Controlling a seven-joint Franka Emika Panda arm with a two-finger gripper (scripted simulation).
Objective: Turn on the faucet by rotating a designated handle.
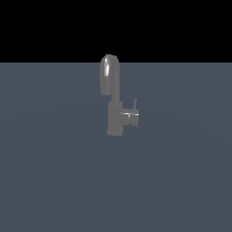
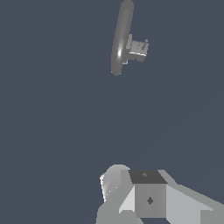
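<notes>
The gripper (image 2: pixel 151 197) shows only in the wrist view, as grey blocks; if its jaws are apart or together, I cannot tell. The faucet (image 1: pixel 114 97) stands well apart from it on the grey floor (image 1: pixel 54 172). The handle (image 1: pixel 132 116) sticks out toward the exterior view's right, with its pin upright.

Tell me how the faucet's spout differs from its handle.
Size: the spout is tall and thick; the handle is a short stub, much smaller.
Shape: the spout has a rounded, arched top; the handle is a blunt cylinder with a thin upright pin.
Pose: the spout rises above the boxy body; the handle juts sideways toward the exterior view's right.
Both are grey metal, and neither is touched.
</notes>
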